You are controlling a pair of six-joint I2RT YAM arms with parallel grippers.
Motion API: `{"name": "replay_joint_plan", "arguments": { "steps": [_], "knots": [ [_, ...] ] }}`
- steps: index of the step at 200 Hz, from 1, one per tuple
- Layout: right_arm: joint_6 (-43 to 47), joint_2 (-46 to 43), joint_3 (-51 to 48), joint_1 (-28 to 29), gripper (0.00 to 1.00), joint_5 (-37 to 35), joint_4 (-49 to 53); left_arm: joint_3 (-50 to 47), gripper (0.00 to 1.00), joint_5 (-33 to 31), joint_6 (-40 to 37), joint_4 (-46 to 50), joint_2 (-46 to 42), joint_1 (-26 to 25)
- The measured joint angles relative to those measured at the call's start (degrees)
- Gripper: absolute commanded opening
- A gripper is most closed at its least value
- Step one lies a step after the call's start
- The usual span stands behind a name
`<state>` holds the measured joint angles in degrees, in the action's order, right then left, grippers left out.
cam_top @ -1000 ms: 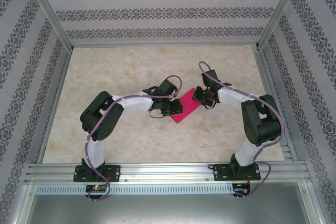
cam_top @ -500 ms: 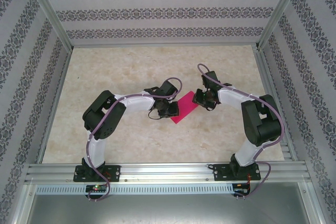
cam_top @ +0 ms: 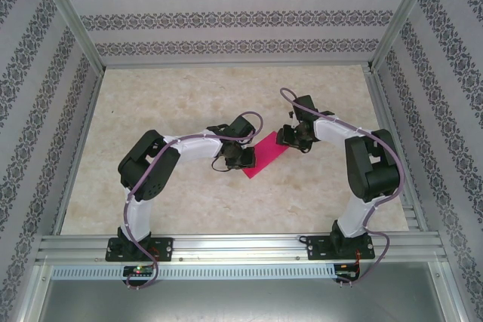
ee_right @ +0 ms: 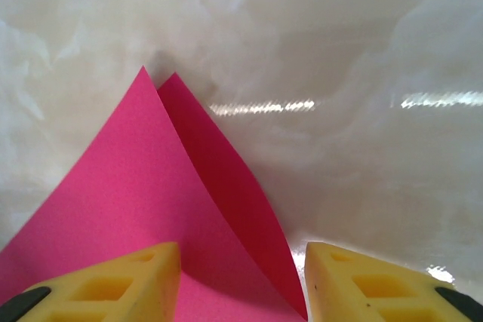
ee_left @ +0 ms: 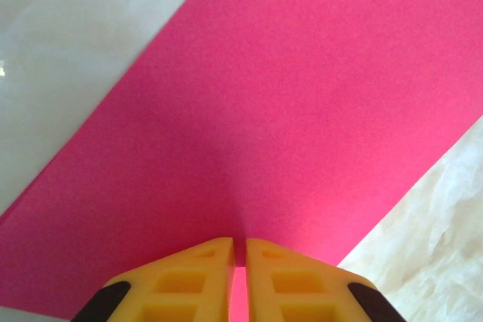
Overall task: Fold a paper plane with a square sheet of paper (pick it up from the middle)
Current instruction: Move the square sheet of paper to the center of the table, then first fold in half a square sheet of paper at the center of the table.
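Note:
The square sheet of paper (cam_top: 266,156) is bright magenta and lies as a narrow folded strip on the table between both arms. My left gripper (cam_top: 245,157) is shut on the strip's near-left edge. In the left wrist view the yellow fingers (ee_left: 196,273) pinch the paper (ee_left: 287,111), with pink showing in the slit of the gripper (ee_left: 239,250). My right gripper (cam_top: 290,139) stands open over the strip's far-right end. In the right wrist view two loose layers of the paper (ee_right: 151,186) end in a point and lie between the spread fingertips (ee_right: 355,277) of the gripper (ee_right: 241,262). The paper plane is out of view.
The beige marble tabletop (cam_top: 189,103) lies bare around the arms. Patterned walls (cam_top: 226,16) and aluminium posts close in the back and sides. A metal rail (cam_top: 241,246) runs along the near edge where the arm bases sit.
My right gripper has opened and let go of the paper's far-right end, and its wrist has shifted slightly back. The paper has settled a little lower and to the left. The left gripper keeps its grip.

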<state>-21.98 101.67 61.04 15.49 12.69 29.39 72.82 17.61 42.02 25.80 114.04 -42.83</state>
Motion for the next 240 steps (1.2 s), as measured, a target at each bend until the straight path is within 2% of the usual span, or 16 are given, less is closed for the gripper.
{"name": "replay_joint_plan", "arguments": {
  "steps": [53, 123, 150, 174, 204, 224, 240],
  "knots": [
    [1.2, -0.2, 0.0, 1.7, 0.42, 3.9, 1.5, 0.1, 0.17, -1.3, -1.1, 3.3, -1.3, 0.8],
    [-7.6, -4.1, -4.7, 10.0, 0.43, 6.5, -1.9, -4.6, 0.18, -1.5, 1.4, 1.0, -8.7, 1.2],
    [-8.9, -6.4, -6.8, 8.7, 0.44, 5.2, -3.0, -7.1, 0.17, -1.5, 2.5, 0.4, -8.9, 1.2],
    [-9.7, -12.3, -10.4, 6.8, 0.44, 4.0, -4.7, -8.7, 0.15, -1.5, 3.3, 0.3, -8.9, 1.2],
    [-10.2, -18.3, -12.0, 7.8, 0.27, 4.6, -7.8, -9.2, 0.12, -1.5, 3.9, -0.3, -8.9, 1.2],
    [-11.3, -17.5, -12.0, 10.5, 0.14, 6.5, -10.7, -9.2, 0.1, -1.5, 4.4, -0.9, -8.9, 1.2],
    [-12.2, -15.1, -12.0, 12.9, 0.09, 8.3, -12.8, -9.2, 0.09, -1.5, 4.7, -1.1, -8.9, 1.2]
  ]
}}
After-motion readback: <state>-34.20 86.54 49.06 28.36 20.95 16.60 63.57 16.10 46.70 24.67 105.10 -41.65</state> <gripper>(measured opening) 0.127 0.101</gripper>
